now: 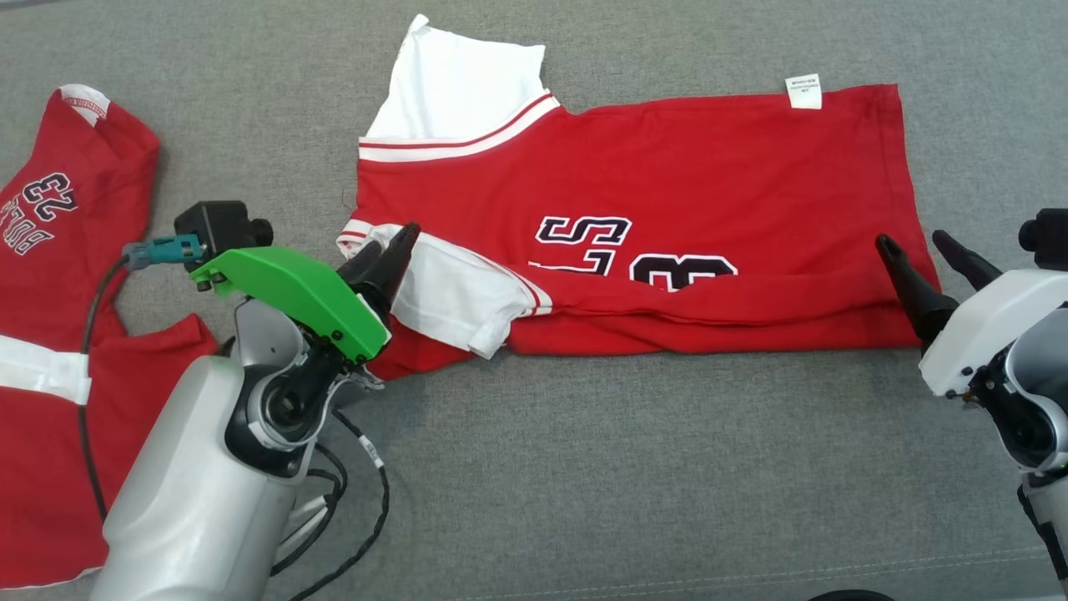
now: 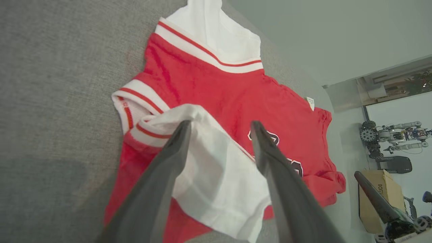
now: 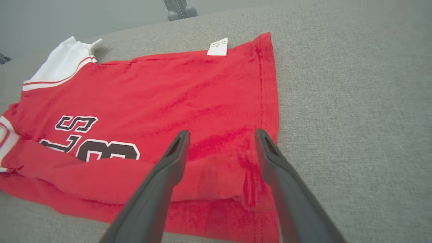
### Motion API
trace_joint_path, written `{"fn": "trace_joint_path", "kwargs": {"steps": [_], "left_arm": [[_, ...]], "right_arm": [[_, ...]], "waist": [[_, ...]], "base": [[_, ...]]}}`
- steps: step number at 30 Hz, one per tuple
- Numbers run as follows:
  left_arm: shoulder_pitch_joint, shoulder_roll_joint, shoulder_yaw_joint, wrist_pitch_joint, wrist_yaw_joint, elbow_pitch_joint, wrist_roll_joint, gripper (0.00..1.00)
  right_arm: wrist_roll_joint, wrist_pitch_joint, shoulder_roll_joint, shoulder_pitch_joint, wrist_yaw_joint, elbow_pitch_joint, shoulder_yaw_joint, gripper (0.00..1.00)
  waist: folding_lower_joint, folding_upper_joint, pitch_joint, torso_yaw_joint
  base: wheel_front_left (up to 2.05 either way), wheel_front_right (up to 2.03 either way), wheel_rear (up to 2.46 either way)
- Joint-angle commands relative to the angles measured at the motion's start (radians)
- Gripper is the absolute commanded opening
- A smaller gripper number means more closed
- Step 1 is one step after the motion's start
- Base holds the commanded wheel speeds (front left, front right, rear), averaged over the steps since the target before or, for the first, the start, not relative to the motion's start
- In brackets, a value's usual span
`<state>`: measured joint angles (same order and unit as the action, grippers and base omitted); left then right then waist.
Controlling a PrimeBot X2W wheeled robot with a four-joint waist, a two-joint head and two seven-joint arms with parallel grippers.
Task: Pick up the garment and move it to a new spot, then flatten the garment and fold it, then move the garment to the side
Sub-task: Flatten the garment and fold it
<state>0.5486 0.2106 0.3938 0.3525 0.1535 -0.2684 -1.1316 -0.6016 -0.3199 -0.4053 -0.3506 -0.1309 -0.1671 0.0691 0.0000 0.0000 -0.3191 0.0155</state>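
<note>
The table [image 1: 584,467] in front of me is covered in gray cloth. The red jersey [image 1: 667,167] lies stretched across its middle, toward the far side, collar end to the left and hem to the right. Its near long edge is folded up over the front and hides the lower part of the black lettering. A second red jersey [image 1: 50,334] lies bunched at the far left of the table, well apart from the first.

My left hand [image 1: 392,250] sits at the near left corner of the jersey, under a green cover [image 1: 292,292] on the wrist. Its two fingers are spread apart with nothing gripped, and they straddle the near white sleeve [image 1: 450,296]; whether the tips touch the cloth I cannot tell. My right hand [image 1: 914,242] is at the near right corner, by the hem. Its fingers are also parted and empty, pointing over the folded red edge.

The far white sleeve [image 1: 459,83] sticks out past the far left of the jersey, flat on the table. A small white label [image 1: 803,92] pokes out at the far edge near the hem.
</note>
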Motion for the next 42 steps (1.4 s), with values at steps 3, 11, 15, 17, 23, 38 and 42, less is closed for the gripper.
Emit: {"fn": "trace_joint_path", "kwargs": {"steps": [3,11,15,17,23,38,42], "left_arm": [[-0.049,0.041,-0.024,-0.042,-0.021,0.038,0.012,1.0],[-0.373,0.12,-0.098,-0.115,0.018,0.296,-0.021,1.0],[-0.433,0.125,-0.094,-0.125,0.032,0.337,-0.017,1.0],[-0.429,0.118,-0.088,-0.118,0.034,0.341,-0.021,1.0],[-0.372,0.143,-0.055,-0.082,0.038,0.308,0.017,1.0],[-0.312,0.165,-0.004,-0.056,0.031,0.276,0.074,1.0],[-0.299,0.161,0.013,-0.042,0.024,0.261,0.082,1.0]], "right_arm": [[0.002,0.022,-0.026,0.06,0.0,0.06,-0.001,1.0],[0.016,0.001,-0.086,0.246,0.0,0.229,-0.028,1.0],[0.04,-0.009,-0.085,0.28,0.0,0.245,-0.046,1.0],[0.047,-0.017,-0.075,0.27,0.0,0.239,-0.049,1.0],[0.069,-0.054,-0.063,0.217,0.0,0.174,-0.043,1.0],[0.061,-0.056,-0.037,0.112,0.0,0.012,0.027,1.0],[0.054,-0.051,-0.038,0.097,0.0,-0.015,0.048,1.0]], "waist": [[0.0,0.0,0.01,-0.02],[0.0,0.0,-0.002,-0.058],[0.0,0.0,-0.019,-0.056],[0.0,0.0,-0.025,-0.053],[0.0,0.0,-0.042,-0.045],[0.0,0.0,-0.053,-0.035],[0.0,0.0,-0.054,-0.036]], "base": [[0.0,0.0,0.0],[0.0,0.0,0.0],[0.0,0.0,0.0],[0.0,0.0,0.0],[0.0,0.0,0.0],[0.0,0.0,0.0],[0.0,0.0,0.0]]}}
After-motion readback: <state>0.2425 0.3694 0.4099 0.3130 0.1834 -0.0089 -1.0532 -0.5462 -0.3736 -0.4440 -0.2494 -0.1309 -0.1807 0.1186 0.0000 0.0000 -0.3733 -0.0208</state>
